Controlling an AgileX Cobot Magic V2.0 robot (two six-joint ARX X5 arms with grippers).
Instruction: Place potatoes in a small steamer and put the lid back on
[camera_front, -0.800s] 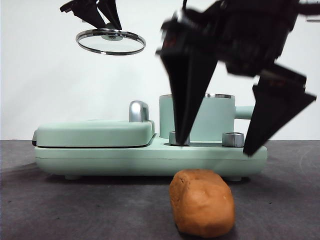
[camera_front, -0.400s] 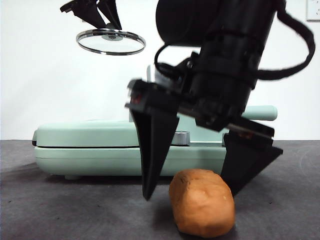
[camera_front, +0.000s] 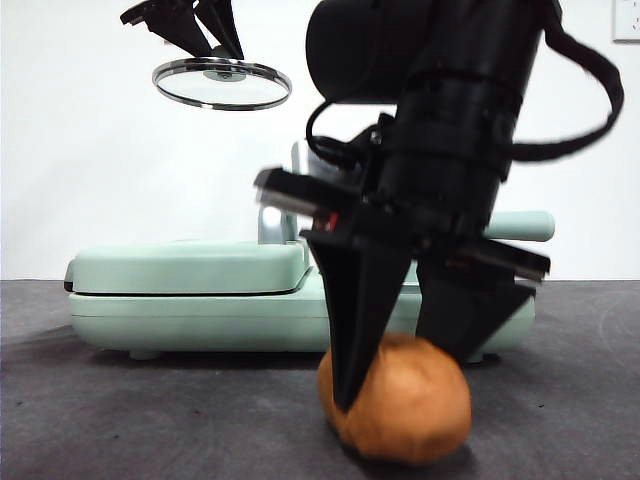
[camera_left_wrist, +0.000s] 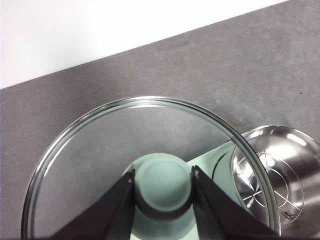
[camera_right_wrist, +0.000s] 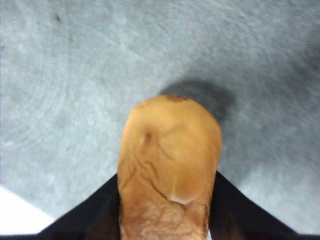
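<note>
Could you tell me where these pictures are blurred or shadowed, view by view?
Front view: the right gripper around the potato has smeared edges, while the lid above is sharp. Right wrist view: soft throughout, a dark shadow beside the potato. Left wrist view: crisp, with the lid's glass rim bright.

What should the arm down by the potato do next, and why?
Probably lift. The right gripper has its jaws pressed against both sides of the potato, which sits low on the dark table. The left gripper holds the lid high by its knob, so the steamer shows open in the left wrist view.
</note>
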